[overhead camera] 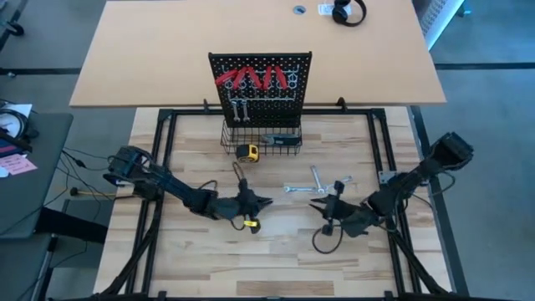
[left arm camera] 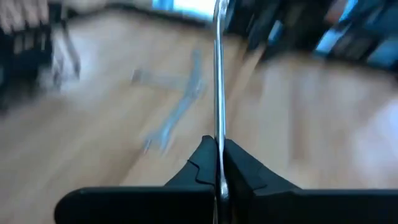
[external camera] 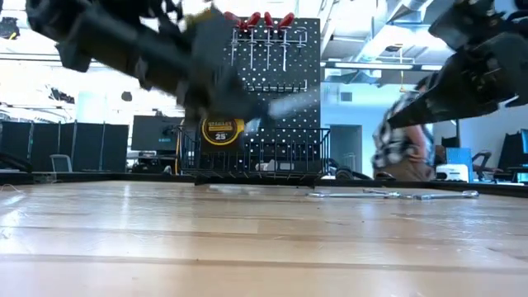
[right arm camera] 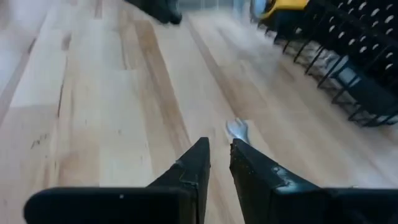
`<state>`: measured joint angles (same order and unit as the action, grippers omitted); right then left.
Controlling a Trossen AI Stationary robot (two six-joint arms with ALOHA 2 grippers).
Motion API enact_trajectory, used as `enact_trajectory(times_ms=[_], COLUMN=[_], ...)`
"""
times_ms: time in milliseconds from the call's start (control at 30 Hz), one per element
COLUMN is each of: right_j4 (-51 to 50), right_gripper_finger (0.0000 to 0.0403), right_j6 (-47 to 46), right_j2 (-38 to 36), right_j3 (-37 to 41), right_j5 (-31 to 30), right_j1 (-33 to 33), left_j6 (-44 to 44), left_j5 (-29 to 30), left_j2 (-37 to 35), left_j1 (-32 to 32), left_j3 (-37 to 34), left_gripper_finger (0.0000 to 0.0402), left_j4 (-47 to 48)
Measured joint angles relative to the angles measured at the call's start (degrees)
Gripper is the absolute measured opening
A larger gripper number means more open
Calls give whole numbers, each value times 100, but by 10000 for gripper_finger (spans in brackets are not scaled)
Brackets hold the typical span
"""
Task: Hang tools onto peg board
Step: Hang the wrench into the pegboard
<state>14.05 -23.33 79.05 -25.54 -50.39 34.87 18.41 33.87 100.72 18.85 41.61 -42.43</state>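
Note:
The peg board [overhead camera: 261, 84] stands upright at the table's far middle. Red-handled pliers [overhead camera: 255, 79] and two silver wrenches [overhead camera: 241, 109] hang on it, above a black wire basket [overhead camera: 261, 138]. More wrenches [overhead camera: 318, 184] lie flat on the table, and the left wrist view also shows these wrenches [left arm camera: 180, 106]. My left gripper [overhead camera: 266, 202] is above the table's middle, shut on a slim silver wrench [left arm camera: 217, 62]. My right gripper [right arm camera: 219, 163] is to its right [overhead camera: 322, 207], slightly open and holding nothing. One wrench end [right arm camera: 237, 129] lies just beyond its fingertips. My left gripper pinches the silver wrench between its two fingers, seen edge-on at the fingertips [left arm camera: 217, 134]. The wrench runs along the fingers and sticks out well past them. It is lifted clear of the table, and the end inside the gripper is hidden.
A yellow tape measure [overhead camera: 247, 152] sits in front of the basket. A small yellow label is on my left gripper. A black cable loop [overhead camera: 322, 242] lies by my right arm. A person [external camera: 404, 132] stands beyond the table. Bare wood spans the near half.

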Motion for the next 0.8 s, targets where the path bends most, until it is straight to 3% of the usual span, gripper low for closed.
enact_trajectory(times_ms=[167, 467, 800], right_j4=[298, 654, 651], right_gripper_finger=[77, 77, 77], right_j6=[80, 114, 129], right_j2=[123, 472, 468], right_j3=[-2, -4, -4], right_j5=[-393, -378, -356], right_j1=[93, -94, -85], left_j6=[-282, 576, 713], left_j5=[684, 958, 1383], left_j2=[-291, -367, -362], left_j1=[-131, -1113, -1398], left_j3=[-173, -225, -1011], left_gripper_finger=[1, 0, 0], left_j4=[-1339, -1983, -3569])
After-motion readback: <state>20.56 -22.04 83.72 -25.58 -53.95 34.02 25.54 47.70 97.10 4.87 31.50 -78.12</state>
